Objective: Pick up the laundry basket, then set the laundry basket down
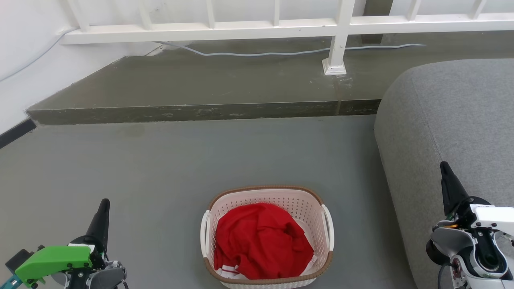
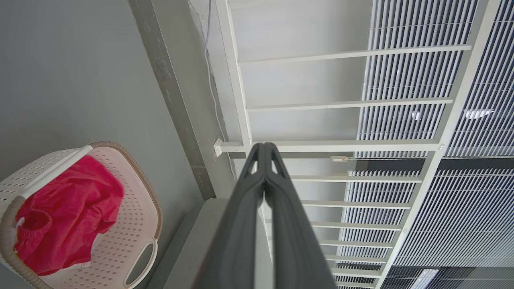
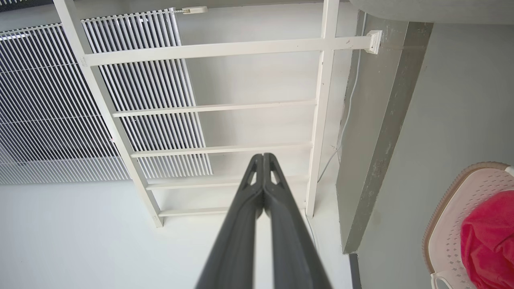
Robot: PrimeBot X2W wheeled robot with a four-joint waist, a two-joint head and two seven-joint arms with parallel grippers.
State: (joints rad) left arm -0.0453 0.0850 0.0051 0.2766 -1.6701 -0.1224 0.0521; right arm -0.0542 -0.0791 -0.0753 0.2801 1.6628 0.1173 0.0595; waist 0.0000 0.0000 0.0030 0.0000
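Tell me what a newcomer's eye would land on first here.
The bright red garment heaped in the laundry basket, low and centre on the grey floor in the head view. Next, the left gripper and right gripper flanking it, both apart from it, jaws shut; a grey sofa stands on the right.

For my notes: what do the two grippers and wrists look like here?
Both have long, dark grey, tapered fingers with small cut-outs near the tips. The left gripper has a bright green cover and a teal part behind it; the right gripper has a white and grey wrist with a black cable.
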